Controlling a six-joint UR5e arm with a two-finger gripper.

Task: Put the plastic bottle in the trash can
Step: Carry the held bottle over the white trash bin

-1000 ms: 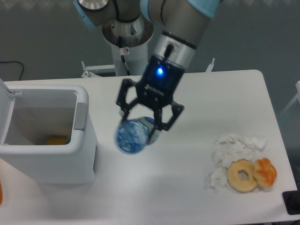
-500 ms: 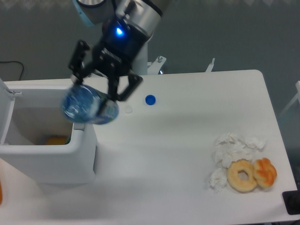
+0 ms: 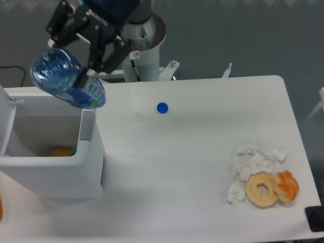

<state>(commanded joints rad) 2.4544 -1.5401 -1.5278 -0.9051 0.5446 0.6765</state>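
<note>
The plastic bottle, clear and blue-tinted with a green-and-white label near its lower end, hangs tilted in the air with its ribbed base toward the camera. My gripper is shut on it, black fingers on both sides of its body. It is held above the back right corner of the trash can, a boxy white bin with a grey side handle and its top open. Something orange lies inside at the bottom.
A small blue cap lies on the white table right of the bin. Crumpled white tissues and two doughnuts sit near the front right corner. The arm's base column stands behind the table.
The gripper has carried the bottle up and to the left, from mid-table to above the bin's rim. The blue cap on the table came into view.
</note>
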